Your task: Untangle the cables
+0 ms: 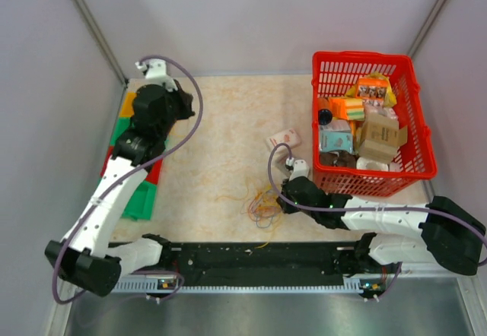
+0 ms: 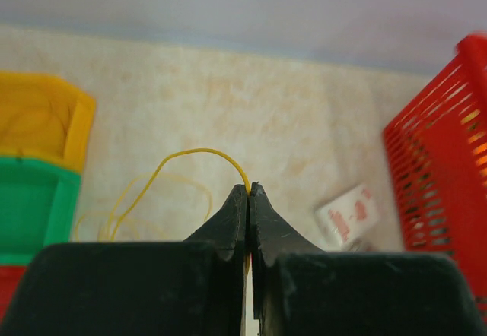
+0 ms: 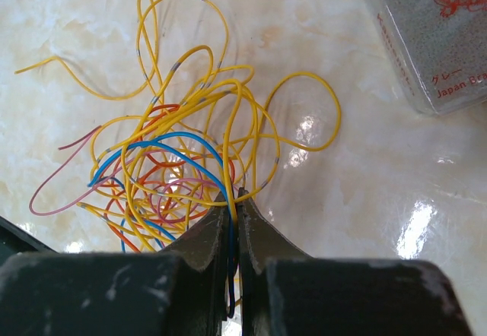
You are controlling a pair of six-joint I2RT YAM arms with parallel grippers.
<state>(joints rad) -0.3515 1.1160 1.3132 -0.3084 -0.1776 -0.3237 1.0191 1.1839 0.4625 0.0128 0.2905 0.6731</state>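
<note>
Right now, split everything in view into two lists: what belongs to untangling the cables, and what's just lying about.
Belongs to the job:
cable tangle, pinched by the right hand
yellow cable, pinched by the left hand

Lying about:
red basket of packets
small packet on the table
coloured bins at the left edge, purpose unclear

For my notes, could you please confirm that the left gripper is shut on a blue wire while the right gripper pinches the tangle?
Not quite. The left wrist view shows the left gripper shut on a yellow wire, not a blue one. The right gripper does pinch the tangle.
</note>
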